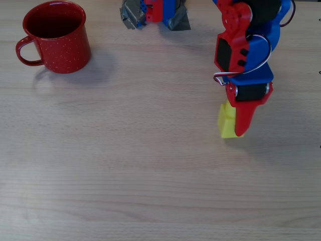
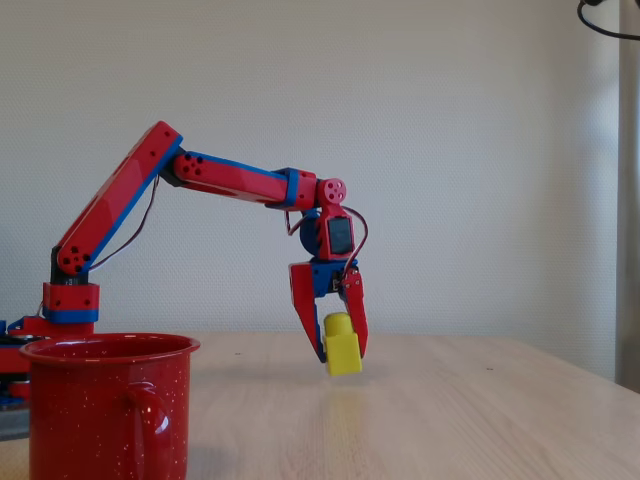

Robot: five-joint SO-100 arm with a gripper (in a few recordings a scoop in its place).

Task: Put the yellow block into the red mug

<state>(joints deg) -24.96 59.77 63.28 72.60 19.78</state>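
The yellow block [image 1: 227, 122] [image 2: 342, 347] hangs a little above the table, tilted, held between the red fingers of my gripper [image 1: 235, 123] [image 2: 338, 348], which is shut on it. In the overhead view it is at the right of the table. The red mug [image 1: 56, 36] [image 2: 105, 410] with white speckles stands upright at the far left in the overhead view, handle pointing left, well apart from the gripper. In the fixed view the mug is in the near left foreground, its inside not visible.
The arm's base [image 1: 155, 12] [image 2: 60, 300] sits at the table's back edge in the overhead view. Bare wooden table [image 1: 140, 165] lies between the gripper and the mug.
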